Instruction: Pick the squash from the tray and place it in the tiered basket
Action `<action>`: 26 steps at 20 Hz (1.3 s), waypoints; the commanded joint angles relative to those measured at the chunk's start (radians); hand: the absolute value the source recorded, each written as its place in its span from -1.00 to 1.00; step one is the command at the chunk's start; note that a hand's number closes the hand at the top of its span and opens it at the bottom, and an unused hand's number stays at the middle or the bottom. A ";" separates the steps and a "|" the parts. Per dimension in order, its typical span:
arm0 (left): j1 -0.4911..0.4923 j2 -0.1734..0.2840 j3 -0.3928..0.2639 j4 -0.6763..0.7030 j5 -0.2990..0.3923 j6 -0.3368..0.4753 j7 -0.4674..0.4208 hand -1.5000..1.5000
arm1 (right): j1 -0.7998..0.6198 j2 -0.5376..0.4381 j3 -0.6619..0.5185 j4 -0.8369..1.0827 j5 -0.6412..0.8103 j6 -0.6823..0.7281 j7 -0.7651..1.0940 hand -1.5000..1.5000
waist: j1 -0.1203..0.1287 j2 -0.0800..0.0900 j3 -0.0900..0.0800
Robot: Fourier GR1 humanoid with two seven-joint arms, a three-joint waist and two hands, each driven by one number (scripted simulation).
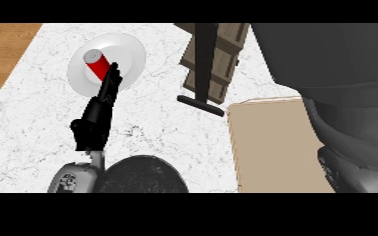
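At left, the open left hand (100,107) apparently overlaps the plate (129,47).

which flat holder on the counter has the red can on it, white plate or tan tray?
The white plate, far left. The red can lies on it by the left hand; the tan tray at right shows nothing on it.

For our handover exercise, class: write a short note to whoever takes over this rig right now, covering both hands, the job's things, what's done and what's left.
Left hand: open, fingers straight, tips over the white plate beside the red can; holds nothing.
Right hand: not visible; a large dark shape fills the right side.
Tray: no squash on its visible part.
Tiered basket: beyond the tray; no squash seen in it.
Done: nothing shown.
Left: find, pick and place the squash.
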 commanded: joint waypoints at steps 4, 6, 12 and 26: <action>0.020 -0.013 -0.013 -0.014 -0.017 0.018 0.000 0.00 | 0.042 -0.074 -0.106 0.076 -0.020 -0.146 0.047 1.00 | 0.004 0.002 0.001; 0.028 -0.006 -0.008 0.020 -0.014 0.007 -0.040 0.00 | 0.081 -0.034 -0.144 0.064 -0.031 -0.241 0.093 -1.00 | 0.002 0.003 0.001; 0.026 0.021 0.021 0.005 0.011 -0.019 -0.028 0.00 | 0.115 -0.019 -0.210 0.019 -0.099 -0.348 0.038 -1.00 | -0.009 -0.004 0.001; 0.048 0.002 0.031 -0.003 0.006 0.012 0.000 0.00 | 0.210 -0.178 -0.341 -0.322 -0.109 -0.471 0.193 -1.00 | -0.067 -0.025 0.005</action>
